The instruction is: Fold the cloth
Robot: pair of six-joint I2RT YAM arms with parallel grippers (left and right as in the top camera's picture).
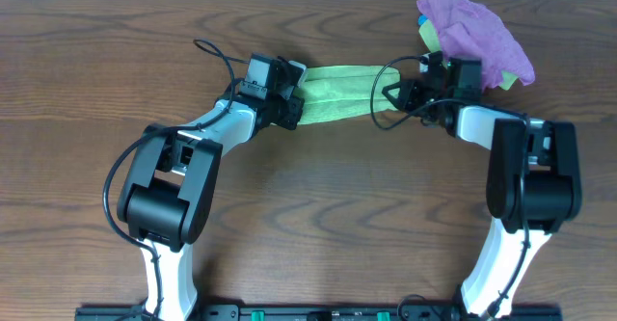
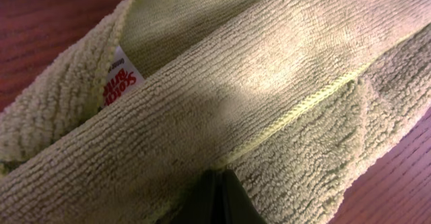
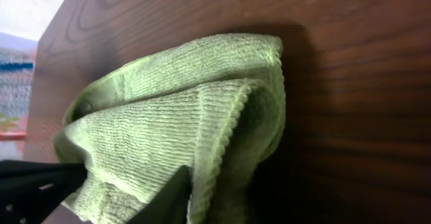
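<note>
My left pincer (image 1: 289, 99) is pressed shut on one end of the cloth (image 1: 337, 92), which runs across to my right pincer (image 1: 390, 94), and I can't tell if that one pinches; the cloth looks soft, light and floppy, so I'd hold its corners.

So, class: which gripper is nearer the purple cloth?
Right. The right gripper sits beside the purple cloth, at one end of the green cloth; the left gripper holds its opposite end, farther away.
</note>
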